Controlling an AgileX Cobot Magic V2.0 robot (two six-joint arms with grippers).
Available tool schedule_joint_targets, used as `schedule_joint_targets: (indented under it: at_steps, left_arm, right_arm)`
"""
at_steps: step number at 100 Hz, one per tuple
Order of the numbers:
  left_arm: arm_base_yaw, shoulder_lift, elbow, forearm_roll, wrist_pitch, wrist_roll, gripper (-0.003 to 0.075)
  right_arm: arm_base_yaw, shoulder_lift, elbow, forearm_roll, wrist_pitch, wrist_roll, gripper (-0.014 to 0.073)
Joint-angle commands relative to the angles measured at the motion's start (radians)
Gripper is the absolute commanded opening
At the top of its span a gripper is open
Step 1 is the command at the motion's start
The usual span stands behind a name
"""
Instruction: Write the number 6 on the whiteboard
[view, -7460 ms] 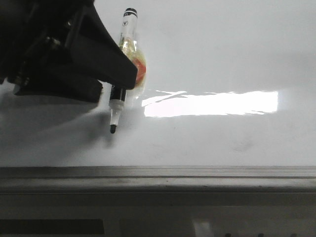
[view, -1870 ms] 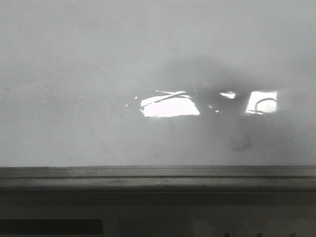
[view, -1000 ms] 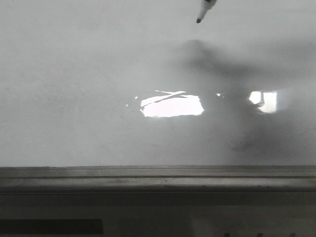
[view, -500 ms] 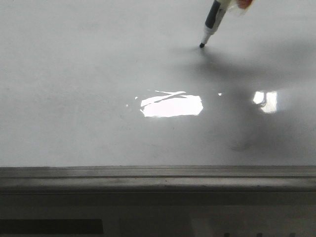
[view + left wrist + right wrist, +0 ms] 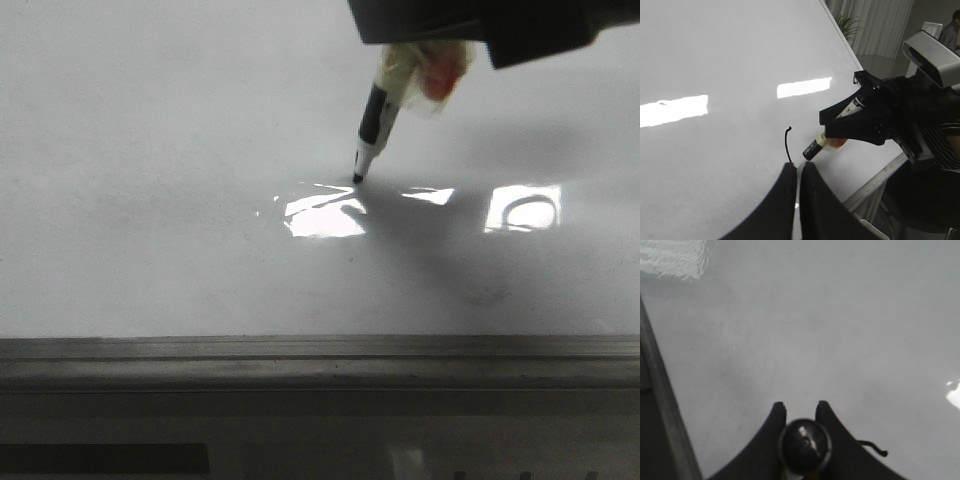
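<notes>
Here, nearest the frame strip point(image 5: 320, 350), the whiteboard point(image 5: 150, 200) lies bare, and further in the right gripper point(image 5: 420, 40), clamped on a marker point(image 5: 372, 130) tilted tip-down, has only begun the number 6 point(image 5: 786, 145), whose stem must next curl into a loop, while the left gripper point(image 5: 796, 175) hangs almost closed, empty.

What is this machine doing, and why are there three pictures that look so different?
It's a robot with two arms, each ending in a pincher called a gripper. One camera looks forward over the whiteboard. The other two cameras ride on the arms' wrists. The right gripper pinches a marker, tip on the board. It has drawn a short black line, the start of the number 6. The left gripper holds nothing, its fingers nearly together.
</notes>
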Motion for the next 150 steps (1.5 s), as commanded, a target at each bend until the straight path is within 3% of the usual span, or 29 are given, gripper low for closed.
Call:
schedule_joint_targets:
  at_steps: [1, 31, 58, 109, 150]
  left_arm:
    - [-0.008, 0.006, -0.026, -0.015, -0.009, -0.006, -0.0020]
    - [-0.008, 0.006, -0.026, -0.015, -0.009, -0.006, -0.0020]
    - [-0.008, 0.006, -0.026, -0.015, -0.009, -0.006, -0.0020]
    - [-0.008, 0.006, -0.026, -0.015, 0.013, -0.006, -0.0020]
    - [-0.008, 0.006, -0.025, -0.015, 0.018, -0.006, -0.0020]
  right_arm:
    - [0.026, 0.004, -0.013, 0.024, 0.086, -0.009, -0.0043]
    - [0.022, -0.044, -0.006, 0.010, 0.255, -0.009, -0.0043]
    - [-0.042, -0.089, -0.053, -0.043, 0.224, -0.009, -0.0043]
    - [-0.042, 0.021, -0.092, 0.003, 0.040, -0.009, -0.0043]
    - [-0.017, 0.033, -0.092, 0.010, 0.009, -0.009, -0.0043]
